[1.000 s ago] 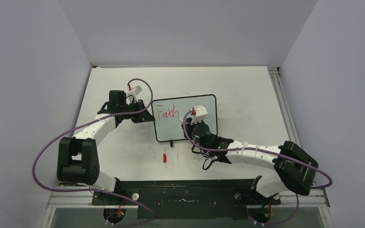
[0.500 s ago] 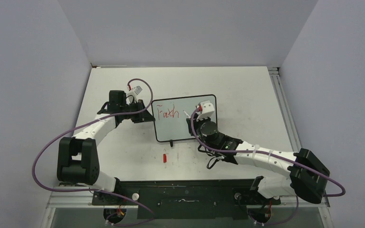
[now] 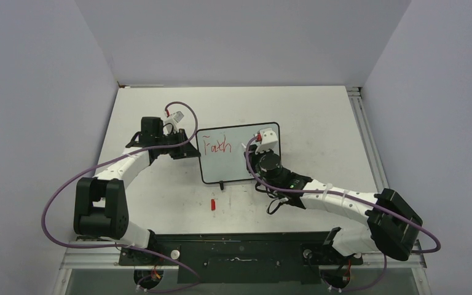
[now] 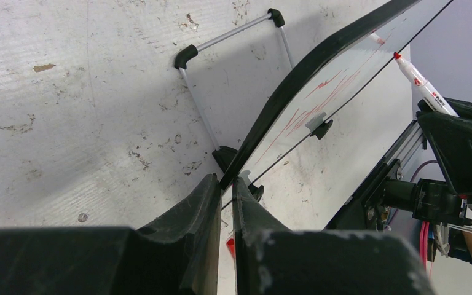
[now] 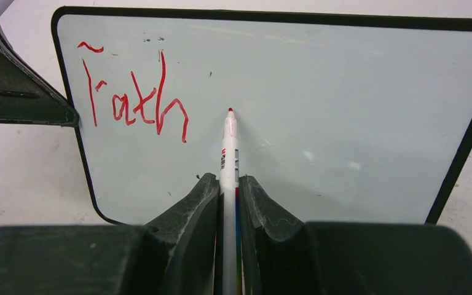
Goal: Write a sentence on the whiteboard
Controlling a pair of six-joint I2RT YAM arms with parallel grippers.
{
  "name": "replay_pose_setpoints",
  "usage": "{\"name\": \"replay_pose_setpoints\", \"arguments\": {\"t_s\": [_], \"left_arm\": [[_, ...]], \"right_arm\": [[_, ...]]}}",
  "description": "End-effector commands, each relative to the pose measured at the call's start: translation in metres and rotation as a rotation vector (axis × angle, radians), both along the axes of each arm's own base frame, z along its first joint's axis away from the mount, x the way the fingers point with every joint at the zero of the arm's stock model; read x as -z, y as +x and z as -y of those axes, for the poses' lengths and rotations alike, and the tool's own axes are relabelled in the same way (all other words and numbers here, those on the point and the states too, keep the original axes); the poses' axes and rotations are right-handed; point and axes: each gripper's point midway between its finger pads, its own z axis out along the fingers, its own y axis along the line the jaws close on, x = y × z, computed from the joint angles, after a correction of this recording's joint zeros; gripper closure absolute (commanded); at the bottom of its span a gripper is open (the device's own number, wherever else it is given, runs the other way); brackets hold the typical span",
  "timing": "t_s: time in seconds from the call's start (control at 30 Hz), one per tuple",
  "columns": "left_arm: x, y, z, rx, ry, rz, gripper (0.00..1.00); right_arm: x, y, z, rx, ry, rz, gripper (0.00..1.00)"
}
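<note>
Red writing sits at the upper left of the whiteboard: one word so far, reading roughly "Fath". The rest of the surface is bare apart from a few faint specks. The whiteboard stands propped near the middle of the table, leaning on a thin wire leg with black end caps behind it.

The left gripper is closed on the board's black frame at its left edge. Its two fingers are pressed against the rim from either side.

The right gripper pinches a white marker between its fingers, the barrel running straight out from them. The marker's red tip points at the board just right of the last letter and about level with the middle of the word. In the left wrist view the tip is very close to the surface, but whether it touches cannot be told.

From above, the right arm reaches in from the near right, with its wrist over the right half of the board. On the table just near of the board's lower edge lies a small red piece, apart from both arms.
</note>
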Motion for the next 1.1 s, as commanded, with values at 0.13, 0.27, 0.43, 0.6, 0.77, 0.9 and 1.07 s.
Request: {"name": "replay_pose_setpoints", "arguments": {"t_s": [0.13,0.27,0.43,0.6,0.77,0.9,1.07], "left_arm": [[-0.02,0.006,0.006,0.026,-0.02,0.056,0.92],[-0.02,0.006,0.006,0.026,-0.02,0.057,0.92],[-0.021,0.006,0.006,0.026,-0.021,0.058,0.92],[-0.022,0.006,0.006,0.027,-0.022,0.062,0.92],[-0.023,0.006,0.007,0.027,-0.025,0.063,0.92],[-0.024,0.006,0.007,0.027,-0.026,0.064,0.92],[-0.024,0.006,0.007,0.027,-0.026,0.065,0.92]], "right_arm": [[-0.023,0.01,-0.011,-0.005,0.047,0.045,0.95],[-0.017,0.01,-0.01,0.002,0.035,0.032,0.95],[-0.009,0.008,-0.008,0.005,0.025,0.014,0.95],[-0.001,0.003,-0.003,0.012,0.027,-0.006,0.95],[0.013,-0.006,0.001,0.015,0.025,-0.036,0.95],[0.019,-0.011,0.002,0.014,0.022,-0.049,0.95],[0.014,-0.011,0.0,0.013,0.023,-0.038,0.95]]}}
